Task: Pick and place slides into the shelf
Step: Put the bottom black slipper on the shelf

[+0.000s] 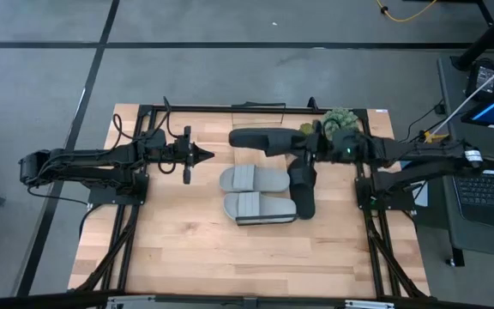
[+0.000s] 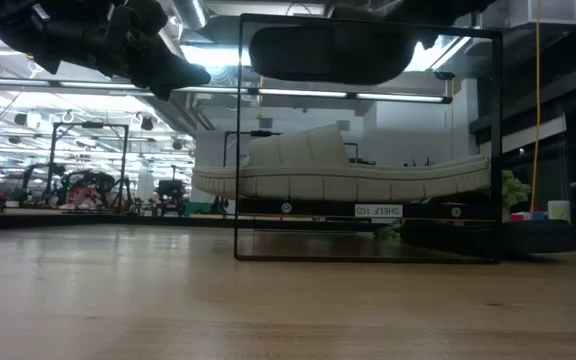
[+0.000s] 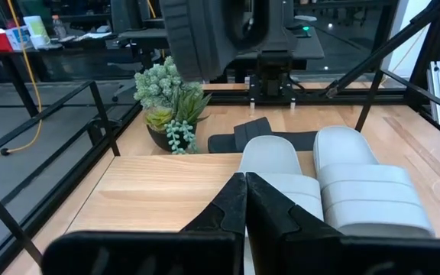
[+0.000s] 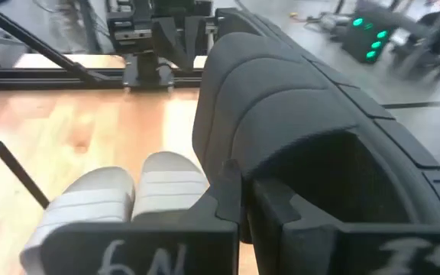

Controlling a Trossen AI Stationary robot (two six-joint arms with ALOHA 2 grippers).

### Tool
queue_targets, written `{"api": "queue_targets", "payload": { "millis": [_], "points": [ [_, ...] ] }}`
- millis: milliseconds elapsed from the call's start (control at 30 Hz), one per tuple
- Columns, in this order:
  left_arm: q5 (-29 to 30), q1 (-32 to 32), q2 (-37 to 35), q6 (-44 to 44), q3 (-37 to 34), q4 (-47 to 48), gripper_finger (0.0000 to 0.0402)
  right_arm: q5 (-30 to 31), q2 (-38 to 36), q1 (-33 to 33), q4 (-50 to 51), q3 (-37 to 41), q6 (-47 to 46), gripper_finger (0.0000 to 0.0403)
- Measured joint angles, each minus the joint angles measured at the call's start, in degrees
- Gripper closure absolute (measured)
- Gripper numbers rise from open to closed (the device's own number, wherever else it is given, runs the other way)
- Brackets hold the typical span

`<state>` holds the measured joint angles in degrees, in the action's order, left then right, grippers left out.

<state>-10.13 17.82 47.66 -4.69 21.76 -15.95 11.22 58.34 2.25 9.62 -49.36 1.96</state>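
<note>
My right gripper (image 1: 309, 150) is shut on a black slide (image 1: 262, 139), held in the air over the table's far middle. That slide fills the right wrist view (image 4: 296, 99) and shows high up in the low view (image 2: 328, 50). A second black slide (image 1: 303, 190) lies sole down on the table. Left of it, two light grey slides (image 1: 254, 178) (image 1: 260, 208) lie side by side. My left gripper (image 1: 200, 154) is shut, above the table left of the slides and touching nothing. In the low view a thin black wire frame (image 2: 239, 150) stands before the slides. I cannot make out its plank top. My right gripper pinches the black slide at the rim of its broad strap (image 4: 228, 164), beside the foot opening, between its two fingers (image 4: 281, 206). The fingers come level from the table's right. The slide is lifted clear and reaches out about level toward the table's left.
A green potted plant (image 1: 340, 118) stands at the far right, close behind my right arm, and shows in the left wrist view (image 3: 168, 99). Black frame rails (image 1: 127, 240) run along the table's sides. Bare wood (image 1: 256, 266) lies toward the near edge.
</note>
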Motion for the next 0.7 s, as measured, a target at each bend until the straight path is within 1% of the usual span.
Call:
{"api": "queue_targets", "payload": {
  "millis": [133,367,467,567,633,700],
  "points": [
    [0.01,0.0,0.0,0.0,0.0,0.0,0.0401,-8.04,0.01,8.14,1.39,0.0,0.25,0.0392],
    [0.34,0.02,0.0,-0.1,0.0,-0.69,0.0401,-25.53,0.29,19.9,1.3,0.0,-0.62,0.0392],
    [2.52,0.41,0.0,-2.16,0.13,-1.89,0.0402,-30.3,1.2,23.29,0.72,0.0,-1.53,0.0392],
    [2.92,2.07,0.0,-3.7,1.22,-1.64,0.0401,-34.21,2.47,25.69,-0.72,0.0,-1.53,0.0392],
    [1.66,3.62,0.0,-5.01,2.15,-1.2,0.0401,-37.28,3.54,27.23,-1.97,0.0,-1.52,0.0392],
    [-1.06,5.39,0.0,-6.5,3.07,-0.59,0.0401,-39.96,4.86,28.55,-2.66,-0.51,-1.43,0.0392]
  ]
}}
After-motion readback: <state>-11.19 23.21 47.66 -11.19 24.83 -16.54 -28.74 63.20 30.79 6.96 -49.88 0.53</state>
